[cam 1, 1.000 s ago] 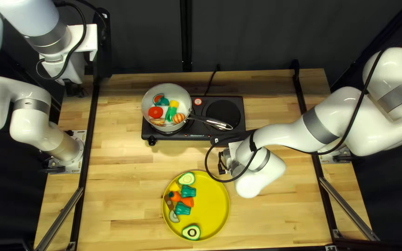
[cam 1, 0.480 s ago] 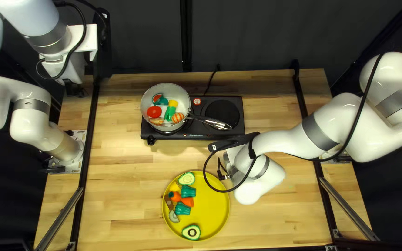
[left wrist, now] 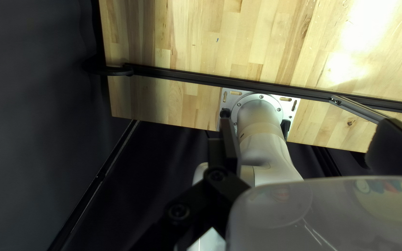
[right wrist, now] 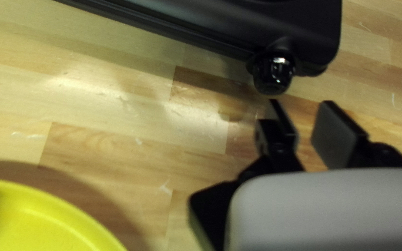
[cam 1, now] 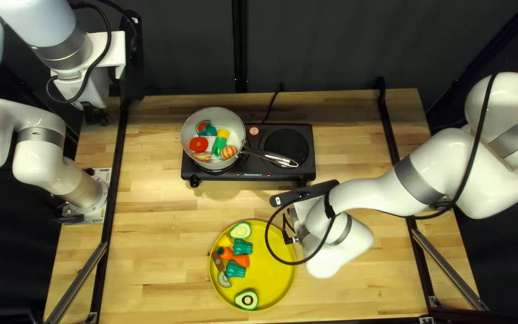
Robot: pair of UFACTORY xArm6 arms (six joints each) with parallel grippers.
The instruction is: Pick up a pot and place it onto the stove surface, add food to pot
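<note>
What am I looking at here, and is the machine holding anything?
These are two robot arms, a left one and a right one, beside a wooden table. One picture is taken from above the table's near edge; the other two come from cameras on the arms' wrists, looking along their grippers.

On the table, a pot holding colorful food pieces sits on a black stove. Nearer the camera, a yellow plate carries more food.

Nothing is held: the left gripper and right gripper are both open.
</note>
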